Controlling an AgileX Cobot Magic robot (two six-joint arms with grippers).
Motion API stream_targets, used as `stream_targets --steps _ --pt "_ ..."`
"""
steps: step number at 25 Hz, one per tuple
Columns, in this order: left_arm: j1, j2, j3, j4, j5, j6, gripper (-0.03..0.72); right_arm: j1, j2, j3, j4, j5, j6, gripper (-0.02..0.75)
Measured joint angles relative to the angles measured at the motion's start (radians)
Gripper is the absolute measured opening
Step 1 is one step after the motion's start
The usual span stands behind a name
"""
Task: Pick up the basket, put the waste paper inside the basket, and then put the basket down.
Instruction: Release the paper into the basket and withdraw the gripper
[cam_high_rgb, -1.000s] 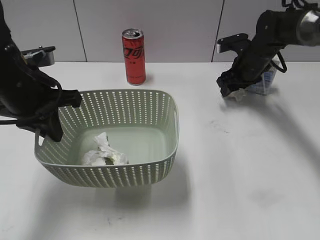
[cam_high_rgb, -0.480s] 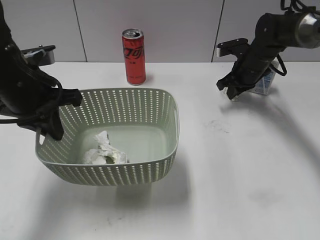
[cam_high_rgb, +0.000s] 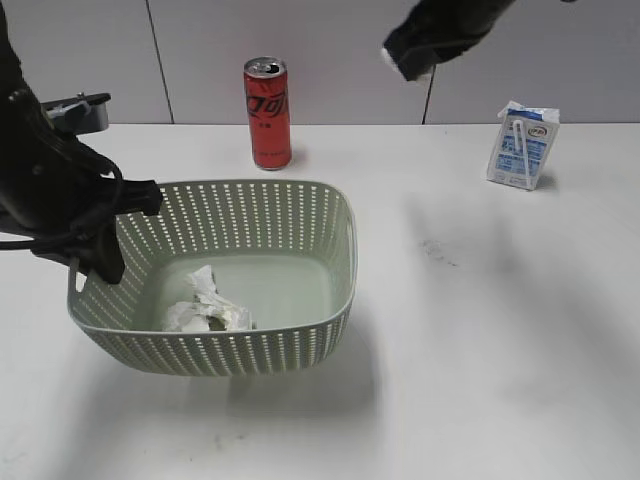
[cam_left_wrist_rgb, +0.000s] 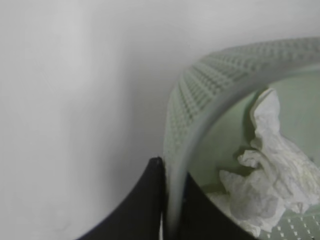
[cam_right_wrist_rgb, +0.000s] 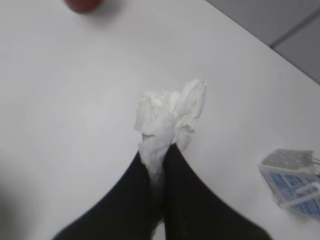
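The pale green basket (cam_high_rgb: 300, 215) hangs a little above the table, tilted, held at its left rim by my left gripper (cam_high_rgb: 100, 255). In the left wrist view the jaws (cam_left_wrist_rgb: 172, 172) are shut on the basket's rim (cam_left_wrist_rgb: 200, 85). Crumpled waste paper (cam_high_rgb: 205, 305) lies inside the basket and also shows in the left wrist view (cam_left_wrist_rgb: 270, 170). My right gripper (cam_high_rgb: 415, 55) is high above the table at the top of the exterior view, blurred. In the right wrist view its jaws (cam_right_wrist_rgb: 159, 150) are shut on a white paper wad (cam_right_wrist_rgb: 170, 112).
A red drink can (cam_high_rgb: 268, 112) stands behind the basket near the wall. A blue-and-white drink carton (cam_high_rgb: 524, 145) stands at the back right and shows in the right wrist view (cam_right_wrist_rgb: 295, 187). The white table (cam_high_rgb: 480, 330) spreads to the right of the basket.
My right gripper has risen from beside the carton and moved left and up, carrying a paper wad. The carton now stands uncovered. The basket and left arm have barely moved.
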Motion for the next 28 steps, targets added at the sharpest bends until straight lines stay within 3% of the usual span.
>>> stream_targets --steps 5,10,13,15,16,21,24,28 --pt "0.000 0.000 0.000 0.014 0.013 0.000 0.005 0.233 -0.237 0.210 0.058 -0.012 -0.004 -0.001" --pt "0.000 0.000 0.000 0.025 0.017 0.000 0.005 0.412 -0.405 0.501 0.132 -0.253 -0.004 -0.001" --pt "0.000 0.000 0.000 0.026 0.018 0.000 0.005 0.468 -0.401 0.587 0.162 -0.342 -0.004 0.010" --pt "0.000 0.000 0.000 0.026 0.019 0.000 0.005 0.475 -0.367 0.605 0.185 -0.351 -0.004 0.073" --pt "0.000 0.000 0.000 0.026 0.021 0.000 0.005 0.476 -0.345 0.607 0.192 -0.352 -0.004 0.144" --pt "0.000 0.000 0.000 0.026 0.022 0.000 0.005 0.474 -0.290 0.603 0.197 -0.341 0.051 0.578" --pt "0.000 0.000 0.000 0.027 0.022 0.000 0.005 0.445 -0.290 0.553 0.136 -0.261 0.176 0.633" --pt "0.000 0.000 0.000 0.027 0.022 0.000 0.005 0.319 -0.290 0.436 0.018 -0.094 0.304 0.611"
